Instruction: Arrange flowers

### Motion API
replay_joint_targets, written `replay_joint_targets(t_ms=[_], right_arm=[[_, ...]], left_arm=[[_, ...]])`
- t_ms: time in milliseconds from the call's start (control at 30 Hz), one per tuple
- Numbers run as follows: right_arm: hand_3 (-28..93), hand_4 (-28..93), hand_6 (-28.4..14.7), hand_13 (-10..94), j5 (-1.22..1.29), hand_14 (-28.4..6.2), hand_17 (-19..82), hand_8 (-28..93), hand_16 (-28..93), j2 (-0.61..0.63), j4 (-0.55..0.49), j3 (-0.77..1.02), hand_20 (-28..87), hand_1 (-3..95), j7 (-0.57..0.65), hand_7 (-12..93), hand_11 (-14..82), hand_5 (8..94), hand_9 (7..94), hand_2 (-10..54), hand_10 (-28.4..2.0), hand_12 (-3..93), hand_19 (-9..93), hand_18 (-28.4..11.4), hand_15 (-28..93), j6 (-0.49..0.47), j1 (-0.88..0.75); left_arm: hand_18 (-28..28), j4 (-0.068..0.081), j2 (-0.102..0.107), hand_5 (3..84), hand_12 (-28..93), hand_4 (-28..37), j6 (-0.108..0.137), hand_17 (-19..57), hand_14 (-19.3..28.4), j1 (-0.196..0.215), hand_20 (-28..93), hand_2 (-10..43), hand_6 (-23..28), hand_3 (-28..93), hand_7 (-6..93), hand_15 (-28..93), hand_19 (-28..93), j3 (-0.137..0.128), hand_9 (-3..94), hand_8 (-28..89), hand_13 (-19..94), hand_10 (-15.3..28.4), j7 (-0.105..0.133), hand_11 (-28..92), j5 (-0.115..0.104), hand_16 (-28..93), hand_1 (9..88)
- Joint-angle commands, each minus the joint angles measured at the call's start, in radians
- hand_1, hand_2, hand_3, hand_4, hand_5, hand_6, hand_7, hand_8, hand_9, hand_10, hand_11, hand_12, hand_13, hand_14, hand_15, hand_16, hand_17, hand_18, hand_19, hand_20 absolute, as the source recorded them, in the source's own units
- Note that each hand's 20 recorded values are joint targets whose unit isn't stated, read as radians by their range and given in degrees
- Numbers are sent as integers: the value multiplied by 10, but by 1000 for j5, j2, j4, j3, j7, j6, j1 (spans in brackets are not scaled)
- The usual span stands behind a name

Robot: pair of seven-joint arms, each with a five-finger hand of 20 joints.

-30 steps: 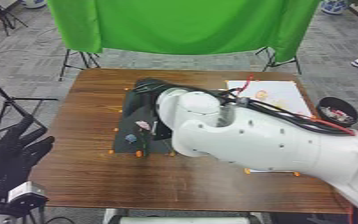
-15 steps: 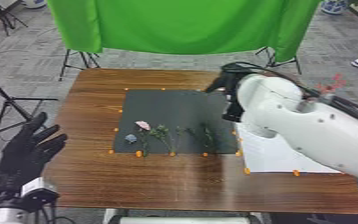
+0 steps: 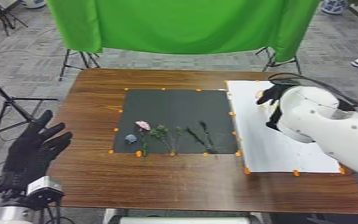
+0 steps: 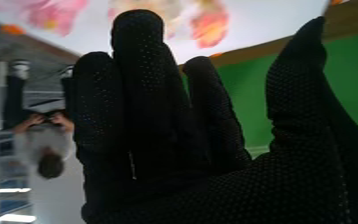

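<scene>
Right hand (image 4: 202,192) over the far part of the white sheet (image 3: 286,155), toward the surface's (image 3: 193,190) far right corner; fingers straight and fairly close together, thumb well apart, nothing clamped; left hand (image 3: 26,155) by the surface's left edge, fingers spread, holding nothing. Pink flower (image 3: 143,125), blue flower (image 3: 130,138), green sprigs (image 3: 161,132) and dark sprig (image 3: 207,136) lie on the dark mat (image 3: 175,107), toward its near edge; orange bloom (image 4: 209,27) and pink bloom (image 4: 55,15) on the sheet, seen from the right wrist.

Flowers probably very light; stems thin, likely bendy, may roll or slip in the glove; petals look soft, probably crush or crease easily; best hold is a light thumb-and-finger pinch mid-stem, clear of the heads; sprigs lie near each other, so neighbours could drag along; whether the sheet's blooms are loose or printed, cannot tell.
</scene>
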Motion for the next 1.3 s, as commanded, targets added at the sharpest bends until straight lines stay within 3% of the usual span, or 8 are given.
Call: replay_joint_targets(t_ms=[33,300,500,600,633,833,1133,1300], right_arm=[[755,-246,-69,674,-20,-150,476,-91,103,49,17,48,-74,321,39,111,150,520,592,-3,-212,139,932,-165,550,-58,-20],[752,-245,-74,644,46,-162,488,-89,96,23,97,44,-69,331,85,100,132,493,540,-9,-229,139,932,-168,564,-122,-11],[749,-244,-76,649,73,-162,515,-85,86,12,142,42,-81,336,112,88,127,476,538,-9,-232,138,932,-158,568,-153,-9],[747,-243,-71,654,81,-161,518,-82,82,6,160,52,-85,338,118,85,126,467,539,-9,-232,138,932,-157,569,-165,-18],[746,-242,-68,654,85,-161,519,-82,82,11,158,61,-86,340,123,84,127,463,540,-9,-231,138,932,-157,570,-169,-30],[744,-241,-59,658,101,-161,520,-83,82,0,165,66,-84,347,116,84,127,451,541,-9,-230,138,932,-158,575,-181,-51],[742,-241,-49,659,103,-159,521,-84,84,-12,188,75,-83,354,127,84,127,449,542,-9,-225,138,932,-158,575,-190,-74],[742,-242,-49,659,100,-158,522,-84,83,-15,206,70,-87,355,133,86,127,450,544,-8,-224,138,932,-157,575,-195,-68]], left_arm=[[284,0,10,319,116,-219,13,-85,280,16,6,71,75,604,62,552,522,-7,278,-67,194,188,23,226,-20,-118,274],[284,5,36,319,114,-220,16,-86,280,7,5,72,76,604,63,552,522,7,278,-68,195,189,42,228,-41,-118,275],[284,7,12,319,114,-220,4,-86,280,-9,4,72,76,605,63,553,523,10,278,-67,195,189,19,228,-19,-118,275],[284,7,29,319,115,-220,6,-86,280,-2,4,72,76,605,63,553,523,11,278,-68,196,189,39,229,-35,-119,275],[284,10,10,319,114,-220,-1,-86,280,-16,4,72,76,605,64,553,523,11,278,-68,196,189,11,229,-15,-119,275],[284,12,5,319,114,-219,-6,-86,280,-13,3,73,76,605,64,554,523,14,279,-68,196,190,20,229,-21,-119,277],[284,12,-37,319,114,-218,-25,-86,280,-32,3,73,76,607,65,555,523,10,279,-69,197,189,-24,232,11,-120,276],[284,10,-44,320,113,-219,-20,-86,280,-31,3,73,76,607,65,555,524,12,279,-69,197,189,-22,230,15,-120,277]])
